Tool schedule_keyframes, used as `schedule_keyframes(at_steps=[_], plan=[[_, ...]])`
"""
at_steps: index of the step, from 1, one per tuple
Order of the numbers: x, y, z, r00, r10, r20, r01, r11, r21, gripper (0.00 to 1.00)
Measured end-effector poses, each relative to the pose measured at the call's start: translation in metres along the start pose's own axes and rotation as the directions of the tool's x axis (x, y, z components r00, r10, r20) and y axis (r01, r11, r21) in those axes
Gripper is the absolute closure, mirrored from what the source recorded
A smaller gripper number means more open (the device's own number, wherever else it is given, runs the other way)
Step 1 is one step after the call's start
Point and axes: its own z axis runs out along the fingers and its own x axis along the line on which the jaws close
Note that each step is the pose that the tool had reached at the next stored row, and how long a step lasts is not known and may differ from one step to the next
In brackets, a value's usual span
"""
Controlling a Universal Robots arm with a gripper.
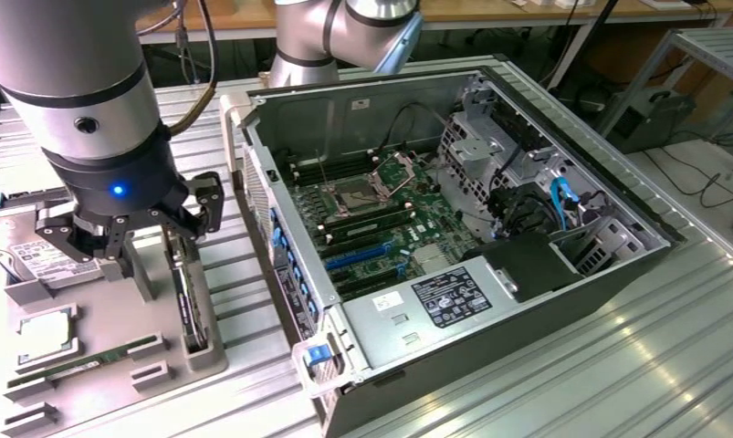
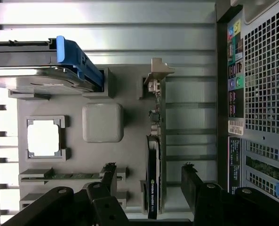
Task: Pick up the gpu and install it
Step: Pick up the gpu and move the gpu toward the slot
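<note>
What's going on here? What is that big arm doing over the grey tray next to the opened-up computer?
A robot arm is about to handle a graphics card. Its gripper hangs open over the gpu, which stands on edge in a slot of the grey parts tray. One finger is on each side of the card, not closed on it. The card has not yet been lifted or fitted into the open computer case beside the tray.

High exterior, downward wrist views share tray (image 1: pixel 108 315) (image 2: pixel 130 155).

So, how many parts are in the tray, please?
4: hard drive at one end, processor in the middle, memory stick at the other end, card along the side below the gripper.
</note>
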Motion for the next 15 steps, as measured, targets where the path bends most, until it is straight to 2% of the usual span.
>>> schedule_keyframes(at_steps=[10, 15], plan=[[0.0, -0.001, 0.0128, 1.0, 0.0, -0.0003, 0.0, 1.0, 0.0, 0.34], [0.0, -0.0027, 0.0161, 1.0, 0.0, -0.0002, 0.0, 1.0, 0.0, 0.34]])
